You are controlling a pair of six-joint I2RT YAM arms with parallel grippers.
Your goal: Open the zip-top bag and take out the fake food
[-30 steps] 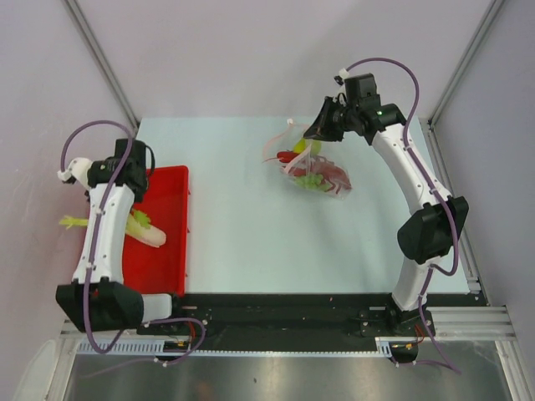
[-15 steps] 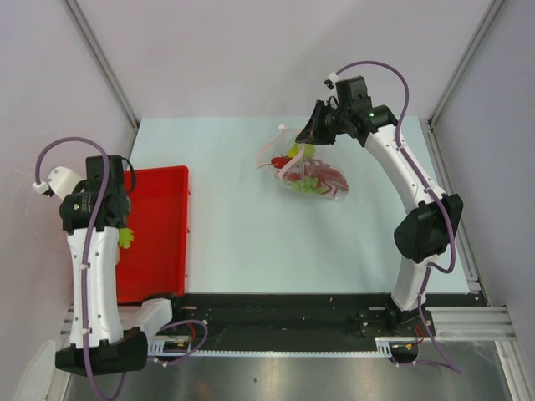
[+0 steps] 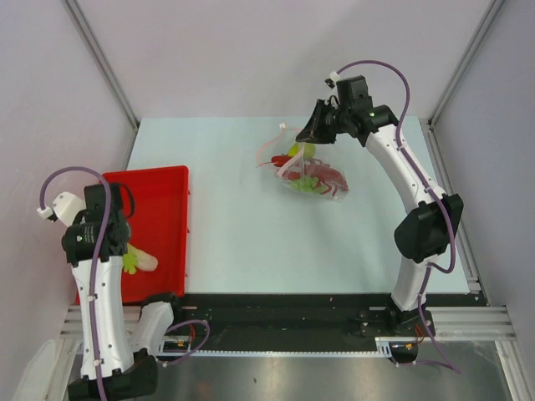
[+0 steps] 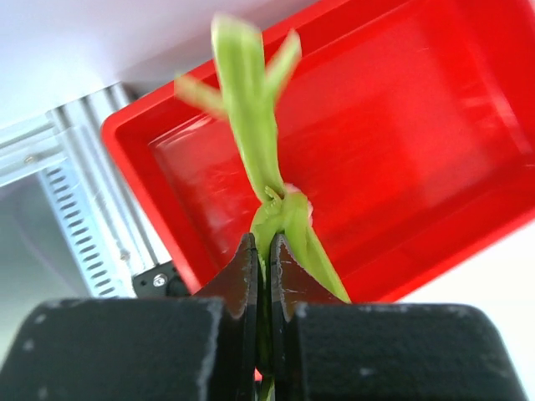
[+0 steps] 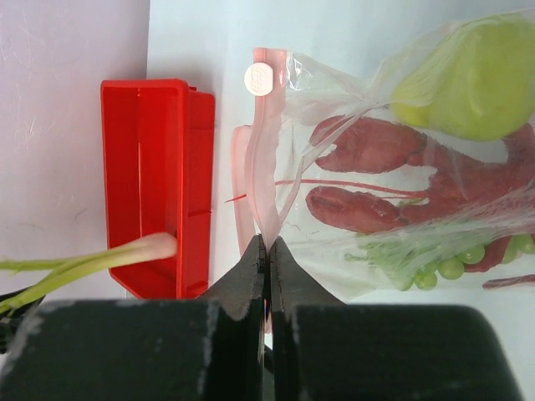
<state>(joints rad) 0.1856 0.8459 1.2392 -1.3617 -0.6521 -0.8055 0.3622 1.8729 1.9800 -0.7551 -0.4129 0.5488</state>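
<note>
L pincer is clenched on the green leaves of the stalk veg. The leaf tips fan out past the fingertips, w/ the red tray lying beyond them. R pincer is clenched on the pink zip strip of the zip-top bag. The bag body spreads off to one side of the fingertips, w/ lobster, pear & grapes inside. The white slider tab sits straight ahead of the tips.

Risks, as I judge them:
- L grip is on thin, bendy leaves only, not the stalk. Veg can swing or twist in the jaws, so on release it may land off-line. From above, its pale end hangs over the near part of the tray. A bad swing could put it on the rim or out onto the table.
- R grip has just one thin strip. Three toys inside means weight pulling on it. If the bag is raised or tugged, the strip could slide out of the jaws & the bag drops.
- Only one lip is held, so the mouth may sag shut. A reach-in could then snag plastic & drag the whole bag.
- Can't tell if the bag rests fully on the table or partly hangs. If it tips mouth-down, toys could spill uncontrolled.
</note>
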